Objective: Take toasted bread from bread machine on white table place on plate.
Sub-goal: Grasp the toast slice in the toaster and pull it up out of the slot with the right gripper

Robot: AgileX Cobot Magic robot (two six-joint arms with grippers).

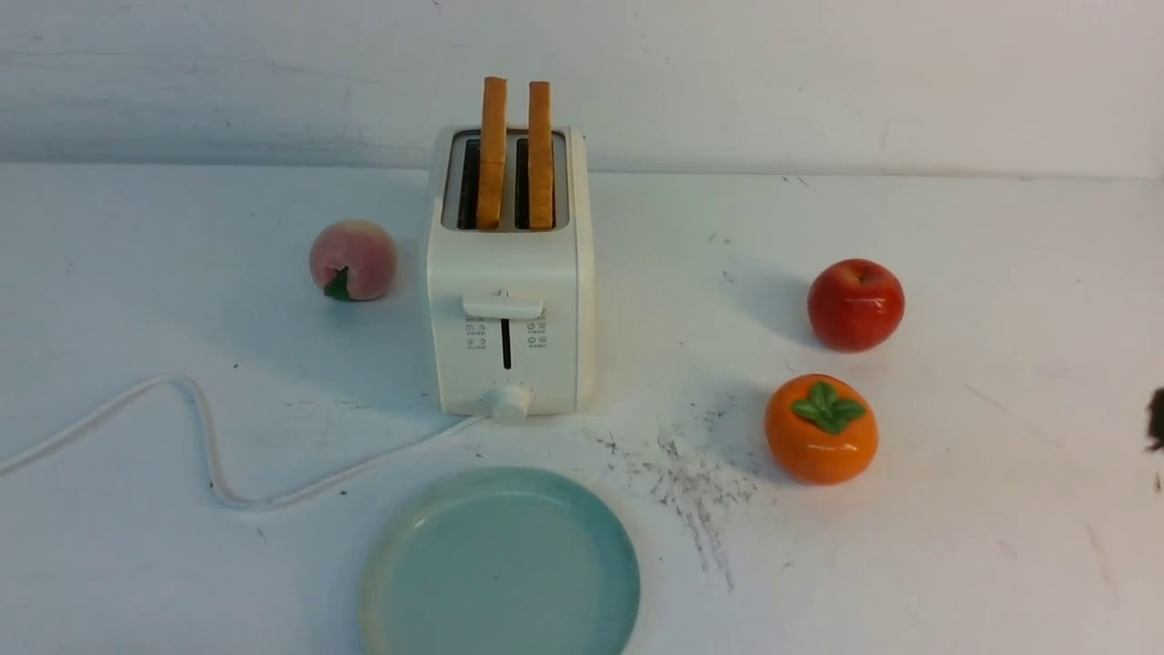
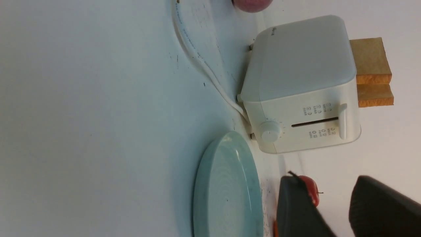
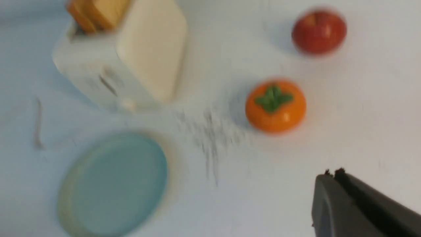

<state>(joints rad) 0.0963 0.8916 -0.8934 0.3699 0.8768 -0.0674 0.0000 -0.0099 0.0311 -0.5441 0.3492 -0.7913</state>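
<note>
Front view: pinch toasted bread (image 1: 494, 146) across faces above bread machine (image 1: 505, 273), lift straight. Use spread left hand (image 2: 325, 184); open pressed-together right hand (image 3: 333, 174) first.

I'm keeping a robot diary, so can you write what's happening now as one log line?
toasted bread: both slices in bread machine | plate: bare | left gripper: open | right gripper: shut, holding nothing

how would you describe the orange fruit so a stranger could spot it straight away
Find the white toaster with two bread slices sticking up. To its right sit two round fruits; the one nearer the camera is the orange fruit. Unlike the smooth red apple behind it, it is orange with a green leafy cap.
</note>
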